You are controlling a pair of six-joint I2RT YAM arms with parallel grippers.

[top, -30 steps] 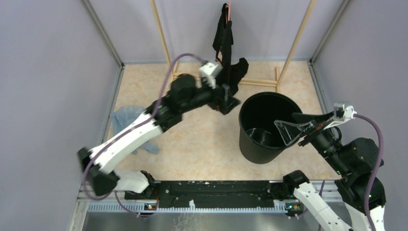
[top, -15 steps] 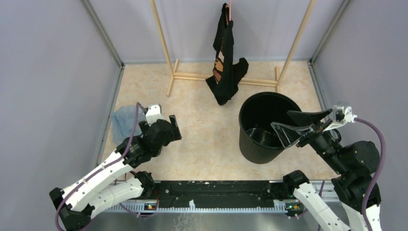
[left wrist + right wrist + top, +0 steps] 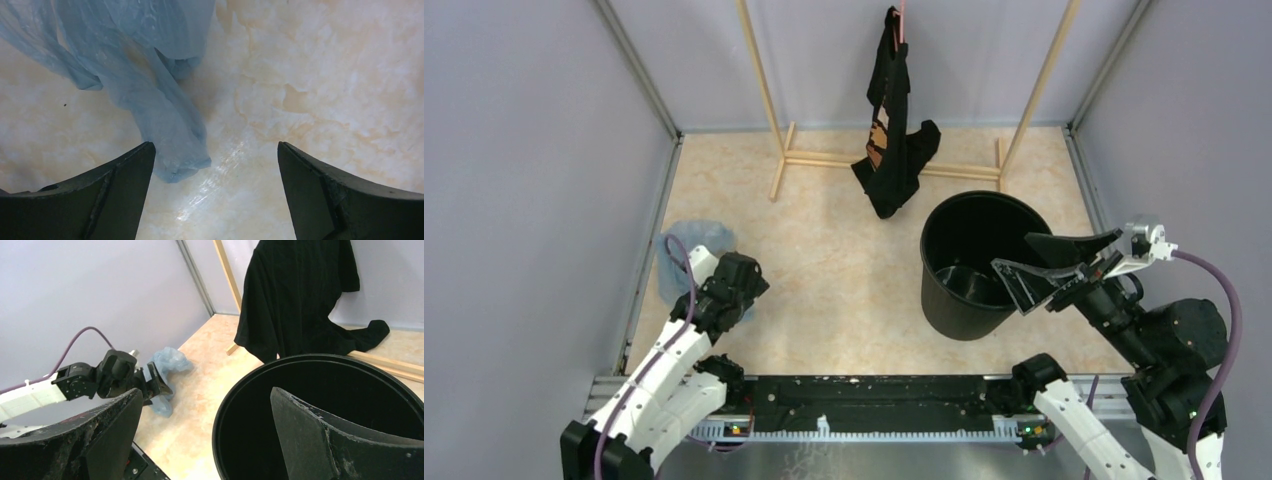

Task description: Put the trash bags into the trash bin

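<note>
The light-blue trash bag (image 3: 686, 250) lies crumpled on the floor at the left wall. It also shows in the left wrist view (image 3: 150, 90) and the right wrist view (image 3: 167, 362). My left gripper (image 3: 734, 285) is open and points down just right of the bag. In its wrist view the gripper (image 3: 215, 150) has the bag's twisted tail end lying beside the left finger. The black trash bin (image 3: 964, 320) stands upright at the right and looks empty. My right gripper (image 3: 1014, 252) is open and empty, over the bin's right rim (image 3: 225, 410).
A black garment with orange print (image 3: 894, 130) hangs from a wooden rack (image 3: 774, 110) at the back centre, just behind the bin. Grey walls close in the left, right and back sides. A black rail (image 3: 874, 395) runs along the near edge.
My left arm has swung from the back centre near the garment to the near left, and now points down beside the bag. My right gripper has stayed over the bin.
</note>
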